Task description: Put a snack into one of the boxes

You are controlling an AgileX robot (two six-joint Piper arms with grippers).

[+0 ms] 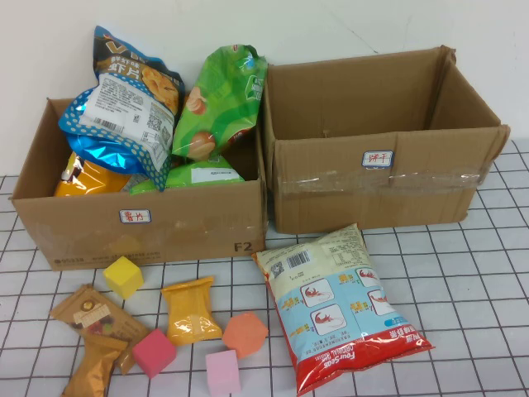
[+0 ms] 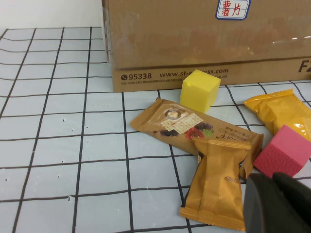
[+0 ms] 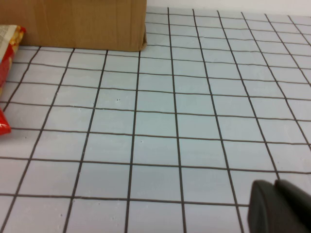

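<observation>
Right box (image 1: 372, 132) upper right, open, apparently empty. Left gripper (image 2: 277, 204) shut, empty, near brown packet (image 2: 216, 187). Right gripper (image 3: 279, 206) shut, empty, over bare grid.

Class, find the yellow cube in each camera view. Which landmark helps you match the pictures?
High view: yellow cube lower left, before the left box.
Left wrist view: upper middle, against that box.
Right wrist view: not in it.
Shared landmark: the box's label.

Gridded table (image 1: 463, 273): two boxes (image 1: 140, 223), snack bag (image 1: 335, 306), small packets (image 1: 192, 310), colour blocks (image 1: 124, 276).
</observation>
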